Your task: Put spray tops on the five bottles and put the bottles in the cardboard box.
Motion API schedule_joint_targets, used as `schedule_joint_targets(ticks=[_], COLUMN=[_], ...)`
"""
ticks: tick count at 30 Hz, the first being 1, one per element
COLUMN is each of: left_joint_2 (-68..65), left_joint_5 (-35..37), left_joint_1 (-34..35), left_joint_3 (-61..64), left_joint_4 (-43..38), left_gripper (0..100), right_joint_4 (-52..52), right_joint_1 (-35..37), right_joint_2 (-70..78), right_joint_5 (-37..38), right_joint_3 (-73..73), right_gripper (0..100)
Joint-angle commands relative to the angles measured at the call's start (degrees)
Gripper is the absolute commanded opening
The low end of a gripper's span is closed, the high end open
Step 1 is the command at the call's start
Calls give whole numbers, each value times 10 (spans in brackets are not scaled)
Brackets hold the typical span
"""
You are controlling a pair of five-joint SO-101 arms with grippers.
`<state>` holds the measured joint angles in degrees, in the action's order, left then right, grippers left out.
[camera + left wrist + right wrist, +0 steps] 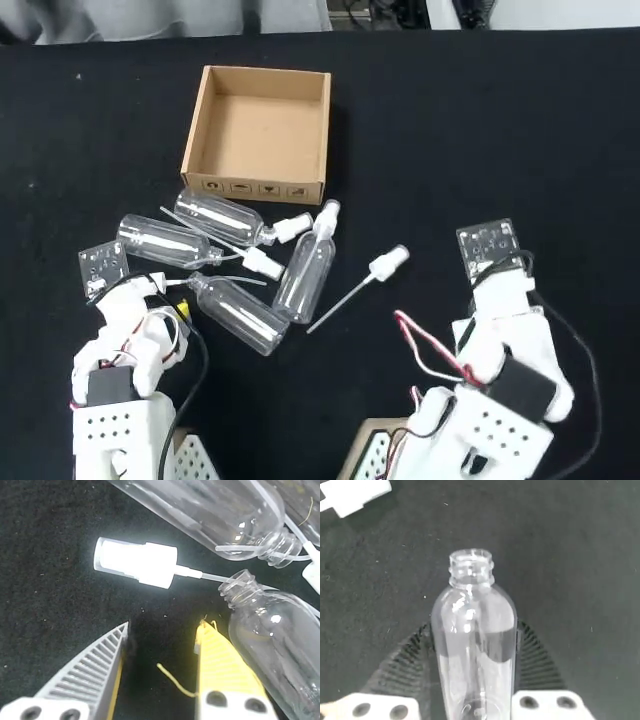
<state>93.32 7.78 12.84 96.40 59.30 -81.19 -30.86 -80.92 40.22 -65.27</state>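
Note:
Four clear bottles lie in a cluster below the cardboard box [260, 130]; one [305, 272] carries a white spray top. My left gripper [164, 627] is open on the black table, nothing between its grey and yellow fingers [222, 670]. Just ahead of it lies a loose spray top [135, 564], its thin tube pointing at the open neck of a lying bottle [270, 630]. My right gripper [474, 626] is shut on a clear uncapped bottle [472, 630], neck pointing away. Another loose spray top [388, 263] with a long tube lies ahead of the right arm [505, 300].
The cardboard box stands open at the back, left of centre, nothing inside it. Two more white spray tops [293, 227] [262, 263] lie among the bottles. Black table stretches bare to the right of the box and between the arms.

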Motion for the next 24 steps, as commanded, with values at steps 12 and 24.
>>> schedule_joint_targets(ticks=[12,24], left_joint_2=[7,7], left_joint_5=[-4,-1], left_joint_1=[-15,-11], left_joint_3=[15,15], left_joint_4=[3,7], left_gripper=[202,199], right_joint_4=[54,56], right_joint_1=[-8,-11], right_joint_2=[-123,-169], right_joint_5=[-57,-119], right_joint_3=[-65,-68], right_gripper=[88,88])
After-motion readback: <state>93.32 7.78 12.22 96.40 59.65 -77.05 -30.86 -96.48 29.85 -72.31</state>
